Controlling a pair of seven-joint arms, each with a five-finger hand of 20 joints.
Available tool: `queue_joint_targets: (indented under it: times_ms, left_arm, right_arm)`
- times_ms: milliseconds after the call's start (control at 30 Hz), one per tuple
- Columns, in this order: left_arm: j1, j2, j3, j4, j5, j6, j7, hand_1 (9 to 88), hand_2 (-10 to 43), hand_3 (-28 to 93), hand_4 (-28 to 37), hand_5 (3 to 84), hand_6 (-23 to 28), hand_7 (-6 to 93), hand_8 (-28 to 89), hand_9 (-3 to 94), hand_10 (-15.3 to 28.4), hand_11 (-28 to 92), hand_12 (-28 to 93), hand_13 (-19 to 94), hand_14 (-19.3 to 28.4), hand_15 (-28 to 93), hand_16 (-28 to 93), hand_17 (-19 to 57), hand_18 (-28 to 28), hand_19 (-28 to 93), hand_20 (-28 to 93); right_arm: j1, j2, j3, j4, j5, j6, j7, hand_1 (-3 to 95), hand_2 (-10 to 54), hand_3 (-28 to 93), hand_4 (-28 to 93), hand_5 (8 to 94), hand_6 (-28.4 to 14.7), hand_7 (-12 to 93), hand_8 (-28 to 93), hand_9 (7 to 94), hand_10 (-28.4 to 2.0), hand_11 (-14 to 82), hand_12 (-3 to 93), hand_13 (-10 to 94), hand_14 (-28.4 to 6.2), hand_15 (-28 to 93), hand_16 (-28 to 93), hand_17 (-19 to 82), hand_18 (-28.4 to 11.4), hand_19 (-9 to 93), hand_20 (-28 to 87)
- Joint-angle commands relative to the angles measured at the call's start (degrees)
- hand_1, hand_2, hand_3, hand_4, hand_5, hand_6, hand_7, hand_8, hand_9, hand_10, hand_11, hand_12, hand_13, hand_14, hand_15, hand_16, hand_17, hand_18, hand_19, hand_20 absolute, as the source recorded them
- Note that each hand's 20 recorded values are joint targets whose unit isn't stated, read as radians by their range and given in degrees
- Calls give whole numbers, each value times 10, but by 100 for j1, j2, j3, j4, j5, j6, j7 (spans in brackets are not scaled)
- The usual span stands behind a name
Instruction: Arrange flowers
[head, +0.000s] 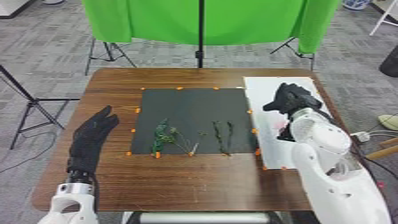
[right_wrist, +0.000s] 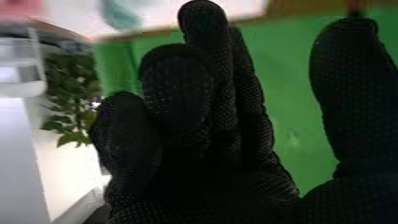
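In the head view my right hand (head: 293, 100) is over the white sheet at the table's right, its fingers relaxed. The right wrist view has this hand (right_wrist: 204, 135) with fingers extended, the thumb apart and nothing between them. Flower stems with green leaves (head: 161, 136) lie on the black mat's lower left, with thin pale stems beside them. Two dark green stems (head: 221, 137) lie farther right on the mat. My left hand (head: 92, 140) is held above the table's left with straight fingers. Something pinkish on the white sheet is partly hidden by the right arm.
The black mat (head: 187, 107) has orange markers along its edges. The white sheet (head: 268, 85) adjoins it on the right. A green cloth (head: 151, 22) hangs on stands behind the brown table (head: 178, 190). A leafy plant (right_wrist: 69, 95) is in the right wrist view's background.
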Motion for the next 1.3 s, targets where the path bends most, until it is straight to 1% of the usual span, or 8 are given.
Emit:
queue_joint_targets:
  times_ms: [33, 300, 433, 567, 667, 733, 1033, 1300]
  left_arm:
    - [56, -42, -22, 22, 25, -46, -32, 234, -81, 680, -179, 459, 27, 87, -51, 441, 127, 133, 128, 349, 160, 97, 33, 74, 116, 26, 206]
    - [61, -22, -32, 34, 1, -31, -26, 236, -80, 679, -179, 460, 27, 88, -51, 441, 127, 133, 128, 349, 160, 97, 33, 73, 117, 25, 207]
    - [73, -19, -58, 31, -23, -4, -7, 236, -79, 679, -178, 460, 28, 87, -51, 442, 127, 133, 128, 349, 160, 97, 33, 74, 116, 26, 207]
    - [75, -40, -57, 29, -29, -2, 1, 237, -79, 678, -178, 460, 28, 87, -51, 442, 127, 134, 129, 349, 160, 97, 33, 74, 116, 27, 207]
    - [89, -62, -84, 40, -38, 16, 58, 238, -79, 678, -178, 460, 27, 89, -51, 442, 127, 134, 128, 350, 160, 98, 33, 74, 116, 27, 207]
    - [118, -68, -133, 37, -90, 139, 135, 239, -80, 679, -178, 460, 27, 89, -51, 442, 127, 134, 128, 349, 160, 97, 33, 75, 116, 27, 207]
    - [220, -48, -471, 19, -302, 307, 264, 240, -81, 681, -179, 463, 27, 93, -52, 443, 128, 137, 128, 353, 160, 99, 32, 77, 115, 28, 208]
    - [307, -53, -480, 79, -517, 647, 456, 238, -83, 685, -181, 460, 26, 91, -55, 435, 128, 126, 121, 330, 151, 87, 26, 79, 113, 22, 206]
  right_arm:
    - [-303, 18, 184, 393, -349, 47, 88, 362, -95, 571, -73, 647, -10, 132, -58, 780, -166, 219, 250, 858, -57, 579, 321, 613, -114, 932, 517]
    - [-689, -96, 261, 474, -302, 324, 98, 382, -95, 558, -73, 648, -1, 117, -58, 781, -160, 223, 247, 893, -37, 549, 315, 635, -97, 932, 494]
    - [-887, -140, 174, 653, -174, 1455, -144, 447, -95, 573, -95, 678, -9, 153, -53, 812, -140, 252, 246, 911, -27, 539, 323, 650, -88, 932, 487]
    - [-914, -123, 57, 749, -48, 2006, -310, 633, -95, 363, -24, 756, -24, 159, 177, 893, -103, 223, 346, 936, -13, 545, 330, 680, -79, 932, 495]
    - [-833, -52, 17, 703, 9, 2061, -358, 681, -95, 374, -32, 813, -19, 189, 203, 925, -90, 241, 355, 937, -8, 582, 286, 699, -78, 932, 498]
    - [-723, 23, 12, 624, 21, 2162, -390, 689, -95, 381, -39, 821, -20, 190, 200, 929, -90, 249, 353, 937, -8, 588, 283, 702, -78, 932, 500]
    - [102, 485, -233, 165, 406, 2412, -491, 689, -95, 417, -55, 833, -26, 201, 199, 931, -91, 285, 349, 937, -5, 599, 276, 709, -77, 932, 505]
    - [1207, 347, -1301, 223, 1181, 1755, -893, 678, -95, 440, -62, 836, -28, 202, 201, 930, -92, 294, 345, 937, -3, 601, 274, 710, -75, 932, 506]
